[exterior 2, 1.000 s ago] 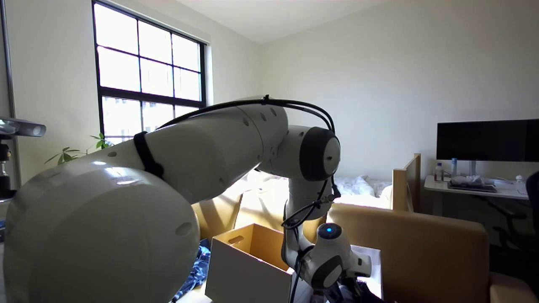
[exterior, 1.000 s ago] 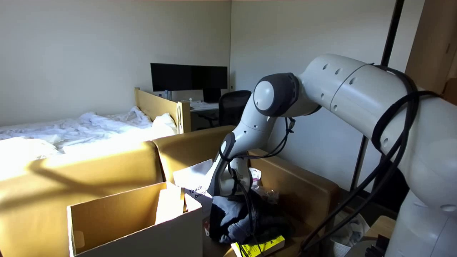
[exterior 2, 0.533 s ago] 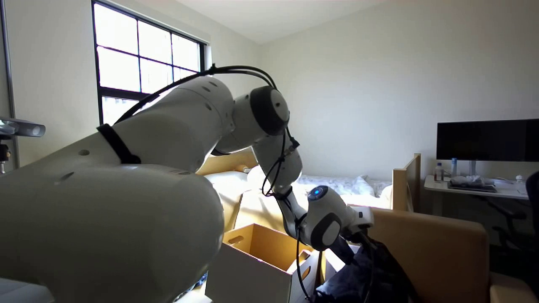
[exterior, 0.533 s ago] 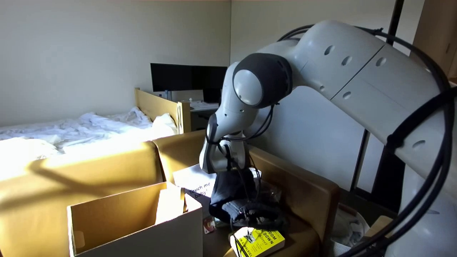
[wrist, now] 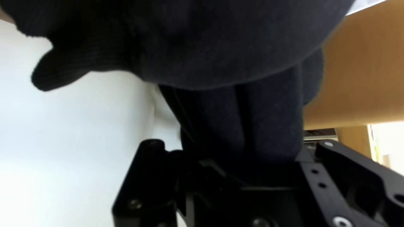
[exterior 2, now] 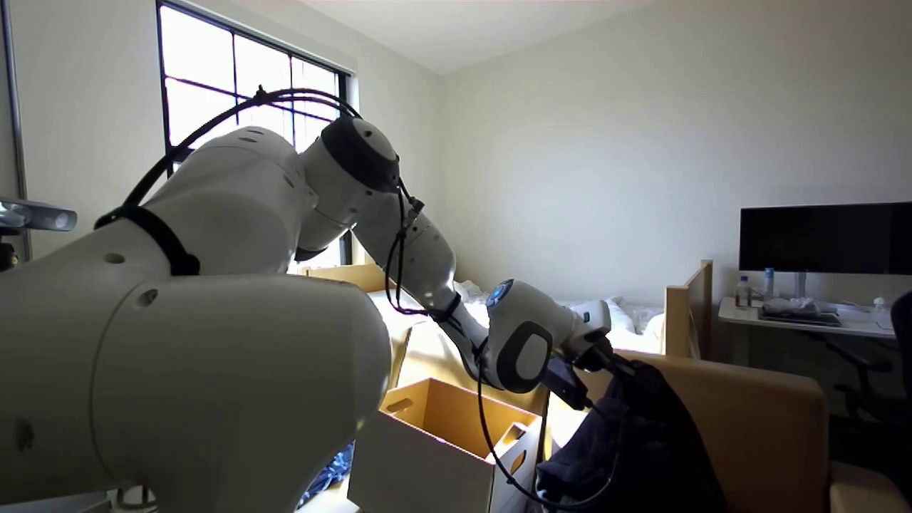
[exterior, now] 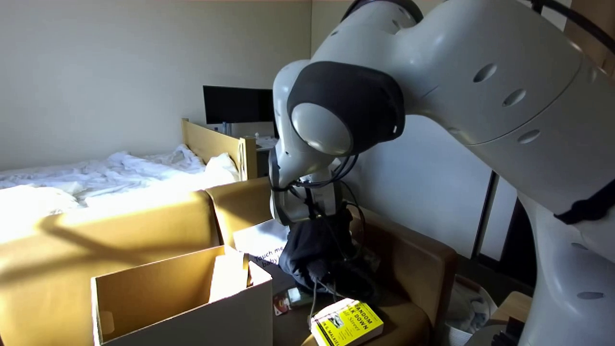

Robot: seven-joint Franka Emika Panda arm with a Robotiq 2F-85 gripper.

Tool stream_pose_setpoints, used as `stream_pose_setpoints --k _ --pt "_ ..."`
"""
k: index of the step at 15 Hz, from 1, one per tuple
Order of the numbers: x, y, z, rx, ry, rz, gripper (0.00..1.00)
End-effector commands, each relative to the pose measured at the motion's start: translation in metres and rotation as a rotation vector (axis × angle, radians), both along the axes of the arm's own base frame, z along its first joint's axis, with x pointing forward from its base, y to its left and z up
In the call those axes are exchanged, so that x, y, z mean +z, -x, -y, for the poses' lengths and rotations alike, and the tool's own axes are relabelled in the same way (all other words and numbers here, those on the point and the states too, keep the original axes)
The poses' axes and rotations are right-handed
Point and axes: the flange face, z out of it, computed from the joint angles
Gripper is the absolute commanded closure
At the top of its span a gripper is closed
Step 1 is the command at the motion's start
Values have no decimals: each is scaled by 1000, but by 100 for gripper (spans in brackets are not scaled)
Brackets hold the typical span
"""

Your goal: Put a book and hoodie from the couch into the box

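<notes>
The hoodie (exterior 2: pixel 641 442), a dark blue-black bundle, hangs from my gripper (exterior 2: pixel 611 360), which is shut on it. Its upper part is pinched and raised, while the lower folds (exterior: pixel 331 278) sit low over the couch seat; whether they touch it I cannot tell. Dark fabric (wrist: pixel 221 47) fills much of the wrist view and hides the fingertips. On the seat lies a book (exterior: pixel 347 324) with a yellow cover, face up and uncovered. The cardboard box (exterior: pixel 230 307) stands beside the hoodie, its top open; its floor is out of sight in both exterior views.
A white sheet with printed words (exterior: pixel 262 242) stands behind the hoodie. Small packets (exterior: pixel 289 300) lie between box and book. The couch armrest (exterior: pixel 403 245) rises beyond the hoodie. A black cable (exterior 2: pixel 491 449) loops from the arm past the box.
My gripper has risen, drawing the hoodie upward into a longer hanging shape. The book, partly covered before, now shows its cover. The arm's elbow has pulled back toward the base.
</notes>
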Motion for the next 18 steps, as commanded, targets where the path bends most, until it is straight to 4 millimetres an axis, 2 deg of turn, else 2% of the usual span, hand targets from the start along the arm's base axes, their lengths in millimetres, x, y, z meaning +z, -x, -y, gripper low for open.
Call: stream_pose_setpoints --k 1,3,4,5,7,8,11,18 --pt "-6 1 -1 2 -5 -10 100" --pt "-14 1 4 -7 -5 -20 100" --pt "-21 5 -1 40 -39 -148 100" --pt "-28 13 -10 67 -50 -194 100" --pt "-30 25 -33 138 -81 -271 100" --pt "-24 32 -43 182 -95 -292 100" --pt "-6 55 -55 280 -90 -392 100" --pt "62 89 -56 582 -54 -503 100"
